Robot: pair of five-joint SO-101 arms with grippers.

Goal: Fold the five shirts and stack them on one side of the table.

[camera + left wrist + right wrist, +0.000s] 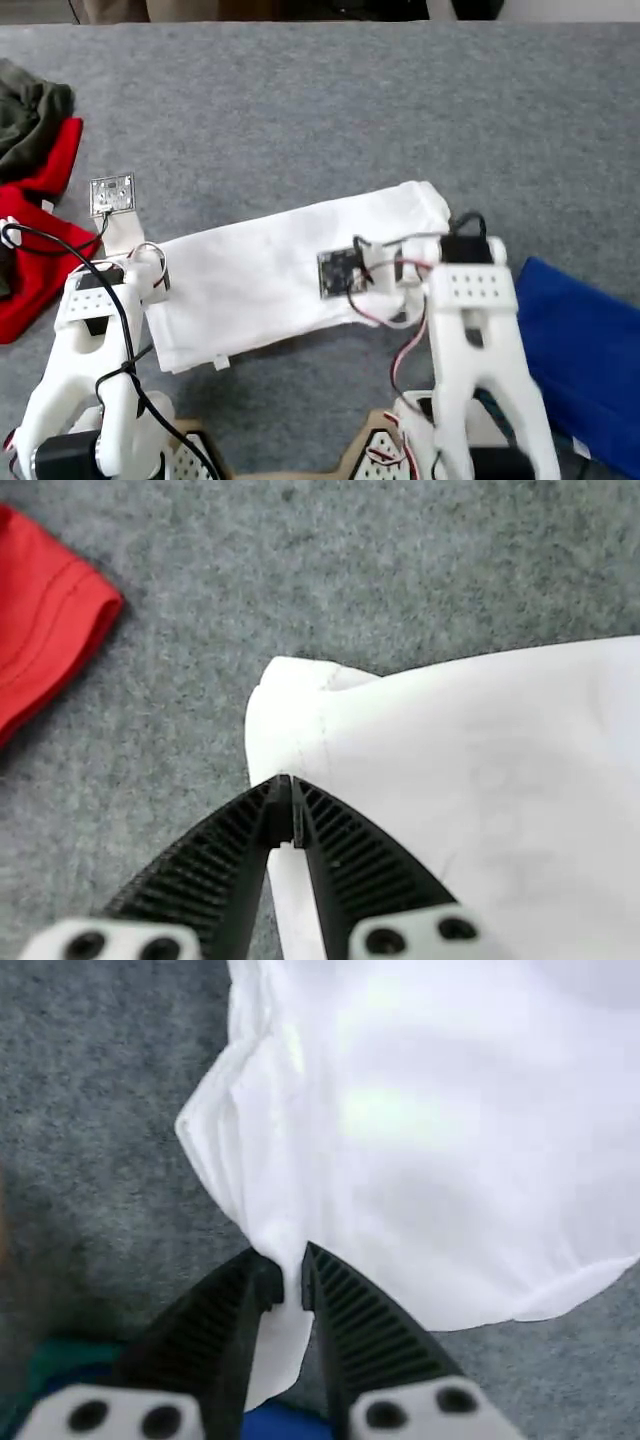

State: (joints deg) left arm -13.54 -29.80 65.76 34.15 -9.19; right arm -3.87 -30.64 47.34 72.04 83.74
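Centre: white fabric shirt [265, 285], folded into a long band and lying flat on the grey carpet-covered worktop [300, 100]; in the high view it runs through the middle from 8 o'clock up to 2 o'clock.
Left end: left claw [290, 815] is closed tight, with its black ribbed tips meeting on the hem at the band's 8 o'clock corner and white cloth caught between them.
Right end: right claw [290, 1278] is all but closed, with a thin fold of the white edge nipped between its tips, near the band's 2 o'clock end.
Edge at 9 o'clock: crumpled red fabric shirt [40, 235], just beside the left arm and apart from the white band.
Corner at 10 o'clock: dark olive-green garment [30, 115] in a heap, touching the red one.
Side at 4 o'clock: deep blue fabric shirt [585, 350], lying flat just beside the right arm.
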